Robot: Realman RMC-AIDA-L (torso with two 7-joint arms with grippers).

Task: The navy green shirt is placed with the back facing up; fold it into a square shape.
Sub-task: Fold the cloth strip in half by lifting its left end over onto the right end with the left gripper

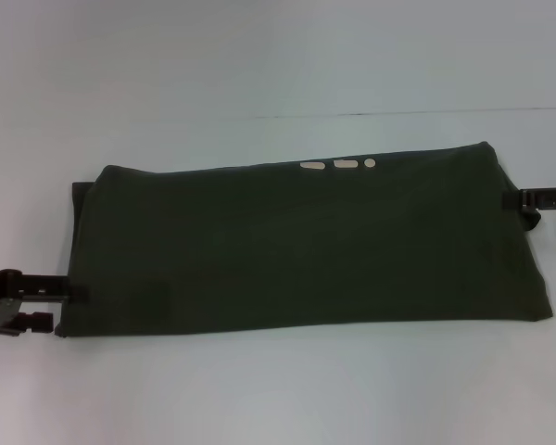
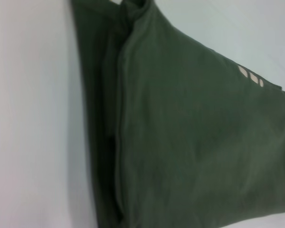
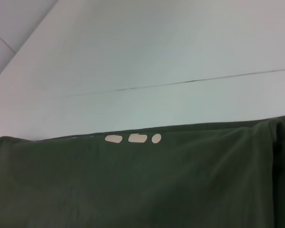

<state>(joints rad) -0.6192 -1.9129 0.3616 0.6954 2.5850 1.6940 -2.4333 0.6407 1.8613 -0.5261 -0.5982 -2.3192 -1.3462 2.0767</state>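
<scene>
I find the navy green shirt lying flat on the white table as a long band across the middle of the head view, already folded lengthwise. Three cream marks of the front print peek over its far edge, so a layer has been turned over there.

The left gripper sits at the shirt's left end, near the front corner. One finger lies at the cloth edge and the other sits apart from it on the table side, so I read the fingers as spread, with no cloth visibly held. The right gripper is at the shirt's right end, toward the far side. Only a dark bar shows against the cloth, and I cannot tell whether it is pinching or parted.

The left wrist view shows stacked layers at the left end, with an under-layer sticking out past the top one.

My judgement: the band now needs a crosswise fold to become square. To do it well, I should catch every layer at the left end, not the top one alone. I should lift low, carry the end straight toward the right end, and align the edges before release. Uneven pickup between near and far corners would skew the fold.
</scene>
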